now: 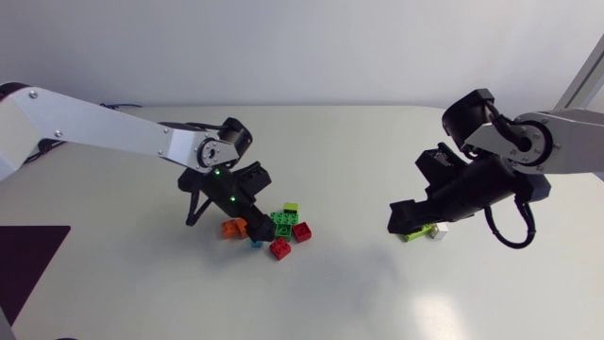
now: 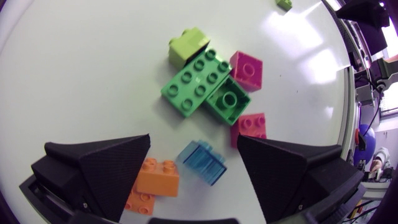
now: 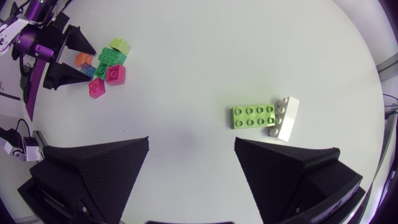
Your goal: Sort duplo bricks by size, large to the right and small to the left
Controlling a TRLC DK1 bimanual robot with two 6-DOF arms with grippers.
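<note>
A pile of small bricks lies at the table's middle: two orange bricks (image 2: 155, 180), a clear blue brick (image 2: 202, 162), two red ones (image 2: 252, 124) (image 2: 247, 70), a dark green one (image 2: 229, 99), a lime one (image 2: 188, 46) and a wider green brick (image 2: 199, 81). My left gripper (image 1: 247, 222) hangs open just above the pile's left side, with the blue brick between its fingers (image 2: 112, 168) and untouched. At the right, a long lime brick (image 3: 254, 116) lies against a white brick (image 3: 286, 118). My right gripper (image 1: 408, 219) stands open just left of that pair, holding nothing.
A dark mat corner (image 1: 28, 255) lies at the table's front left. Bare tabletop (image 1: 349, 246) separates the pile from the lime and white pair. The table's far edge (image 1: 311, 106) runs behind both arms.
</note>
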